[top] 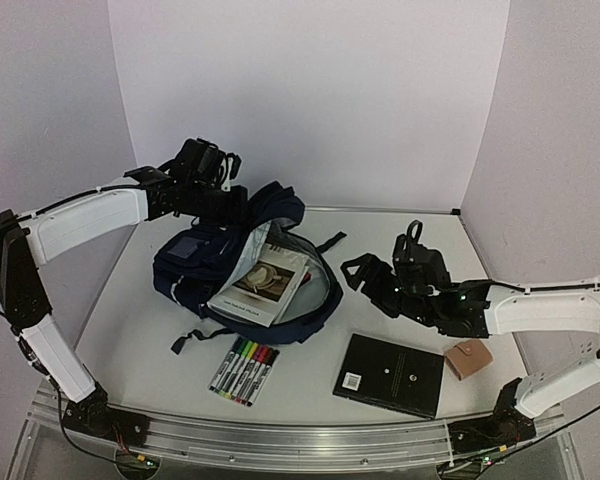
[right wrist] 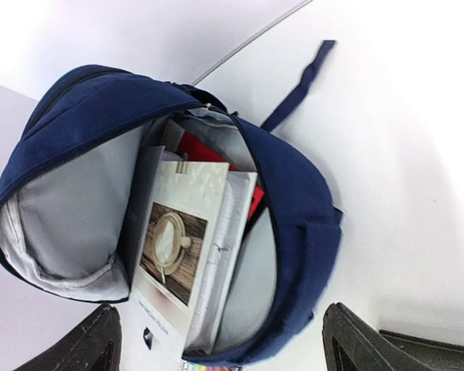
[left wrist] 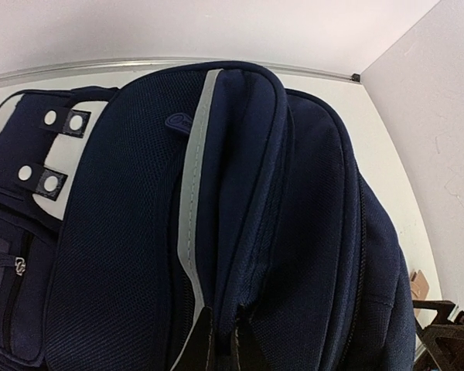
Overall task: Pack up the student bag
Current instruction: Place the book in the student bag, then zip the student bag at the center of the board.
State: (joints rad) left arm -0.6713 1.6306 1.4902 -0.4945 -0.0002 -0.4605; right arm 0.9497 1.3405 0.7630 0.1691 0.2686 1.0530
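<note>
The student bag (top: 195, 262), dark navy with white stripes, lies open on the table, its mouth toward the right arm. A white book with a coffee-cup cover (top: 262, 283) sticks out of the mouth, with a red item (right wrist: 195, 147) behind it. My left gripper (top: 225, 203) is shut on a fold of fabric at the bag's top edge; in the left wrist view the fingertips (left wrist: 223, 344) pinch the fold beside a grey stripe (left wrist: 192, 193). My right gripper (top: 365, 273) is open and empty, just right of the bag's mouth. Its wrist view (right wrist: 216, 328) looks into the bag (right wrist: 301, 201) at the book (right wrist: 178, 247).
A pack of coloured markers (top: 245, 369) lies in front of the bag. A black book (top: 390, 375) lies at the front right, a small brown box (top: 469, 358) beside it under the right arm. White walls close off the back and sides.
</note>
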